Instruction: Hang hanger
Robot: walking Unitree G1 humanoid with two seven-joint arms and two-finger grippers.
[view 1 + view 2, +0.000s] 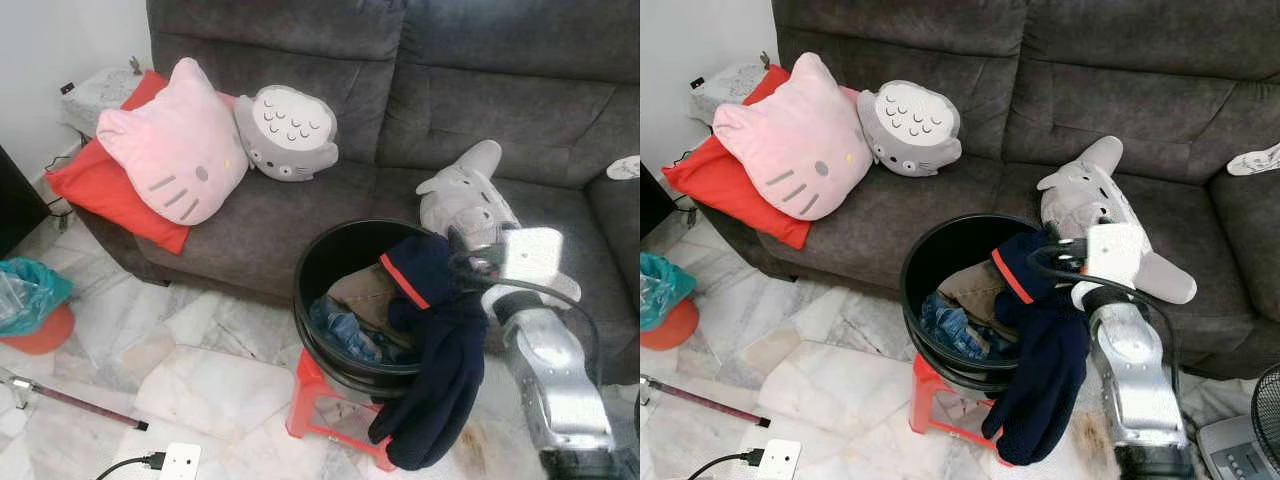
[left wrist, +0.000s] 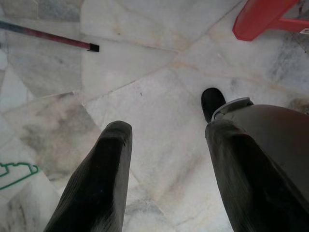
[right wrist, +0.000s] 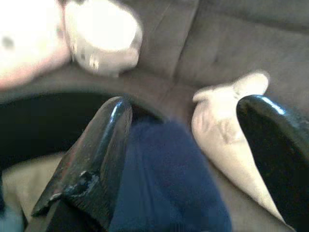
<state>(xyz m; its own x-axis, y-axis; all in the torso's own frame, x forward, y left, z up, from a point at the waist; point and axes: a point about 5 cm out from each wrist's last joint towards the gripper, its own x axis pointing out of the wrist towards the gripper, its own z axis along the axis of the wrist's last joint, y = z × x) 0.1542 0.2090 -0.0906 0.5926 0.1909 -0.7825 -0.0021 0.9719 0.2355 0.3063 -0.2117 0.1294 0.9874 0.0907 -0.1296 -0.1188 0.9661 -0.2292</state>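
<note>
I cannot tell where the hanger is. One dark blue top [image 1: 430,370] hangs over the rim of one black bucket [image 1: 330,255], low in the middle of the eye views. My right gripper [image 3: 188,104] is just above it. Its two fingers [image 3: 104,145] are wide apart, with the blue cloth between them, and I cannot tell if they touch it. More clothes lie inside the bucket: one tan [image 1: 362,292], one blue jeans [image 1: 345,335]. The bucket sits on one red stool [image 1: 310,395].

My left gripper [image 2: 166,128] hangs over the marble floor [image 2: 145,58], its two fingers apart with nothing between them.

Behind the bucket is one grey sofa [image 1: 500,110]. On it I count four soft things: one pink cat pillow [image 1: 175,150] and one red pillow [image 1: 100,190] at the upper left, one round grey toy [image 1: 287,132] beside them, and one grey toy [image 1: 465,200] lying at the right.

At the lower left are one green bag [image 1: 30,285] and one stick [image 1: 80,405].
</note>
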